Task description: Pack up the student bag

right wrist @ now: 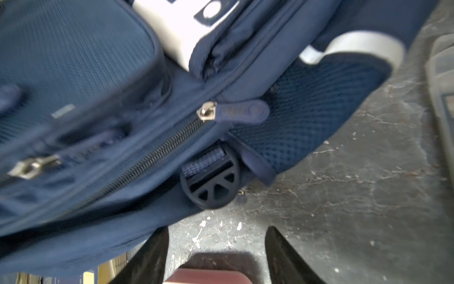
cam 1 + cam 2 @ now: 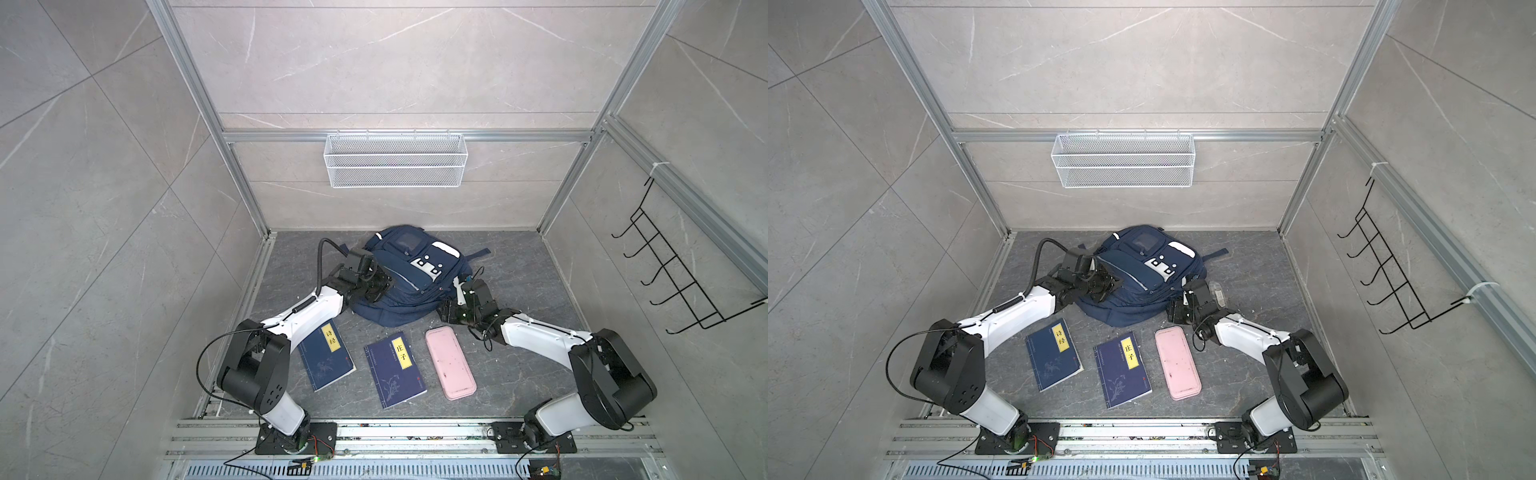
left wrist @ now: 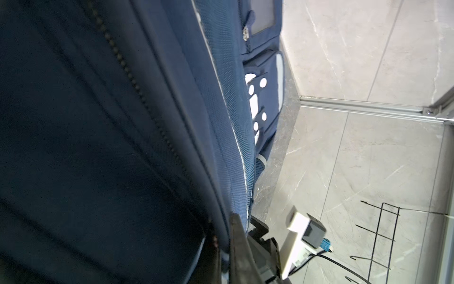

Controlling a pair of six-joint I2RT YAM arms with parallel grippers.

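The student bag (image 2: pixel 415 270) (image 2: pixel 1142 270), a navy backpack with white patches, lies at the back of the floor in both top views. My left gripper (image 2: pixel 380 286) (image 2: pixel 1106 284) is at its left side. In the left wrist view the gripper (image 3: pixel 228 248) is shut on a fold of the bag's fabric (image 3: pixel 98 123). My right gripper (image 2: pixel 446 311) (image 2: pixel 1177 309) is low at the bag's right front corner. In the right wrist view it (image 1: pixel 217 236) stands open over bare floor, just short of the bag (image 1: pixel 73 61). A zip pull (image 1: pixel 242 112) and a black buckle (image 1: pixel 211 177) lie ahead of it.
Two navy books with yellow labels (image 2: pixel 326 359) (image 2: pixel 395 370) and a pink case (image 2: pixel 450 361) lie on the floor in front of the bag. A white wire basket (image 2: pixel 395 160) hangs on the back wall. A black hook rack (image 2: pixel 673 266) hangs on the right wall.
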